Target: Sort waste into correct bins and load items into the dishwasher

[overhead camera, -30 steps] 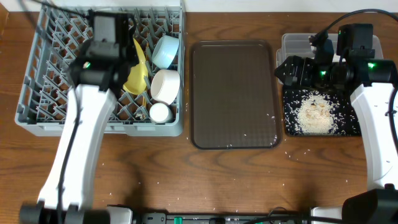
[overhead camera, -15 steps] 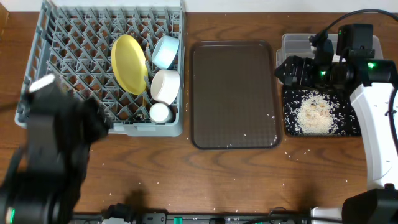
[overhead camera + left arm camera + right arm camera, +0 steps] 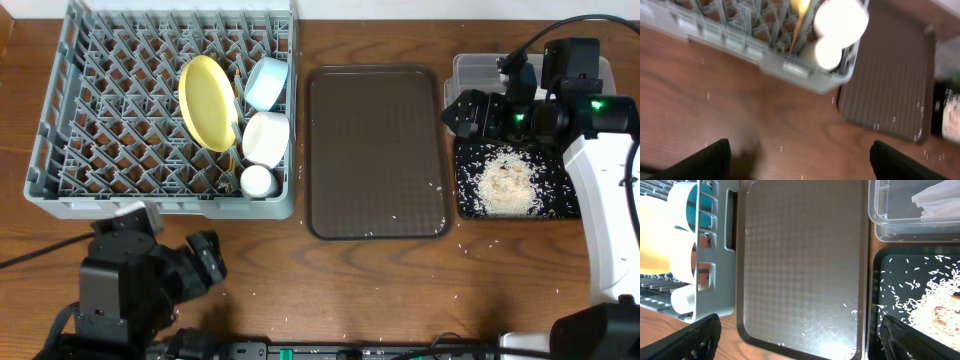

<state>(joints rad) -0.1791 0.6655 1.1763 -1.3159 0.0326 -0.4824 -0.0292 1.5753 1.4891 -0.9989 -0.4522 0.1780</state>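
Observation:
The grey dish rack (image 3: 60, 190) holds the yellow plate (image 3: 205, 100) on edge, the light blue bowl (image 3: 266, 82), the white bowl (image 3: 266, 138) and the small white cup (image 3: 258, 181). Rice scraps (image 3: 505, 185) lie in the black tray (image 3: 570, 210). A white crumpled piece (image 3: 935, 202) lies in the clear tub (image 3: 910, 227); no green or orange shows. My left gripper (image 3: 207, 262) (image 3: 802, 167) is open and empty over bare wood in front of the rack. My right gripper (image 3: 465, 112) (image 3: 800, 342) is open and empty above the brown tray's right edge.
The brown serving tray (image 3: 375, 150) lies between the rack and the bins, with a few rice grains on it. Stray grains dot the wood near the front edge. The clear tub (image 3: 475, 68) sits behind the black tray, partly under my right arm.
My left arm has drawn back from over the rack to the front left of the table, leaving the yellow plate standing in the rack. The right arm has not moved.

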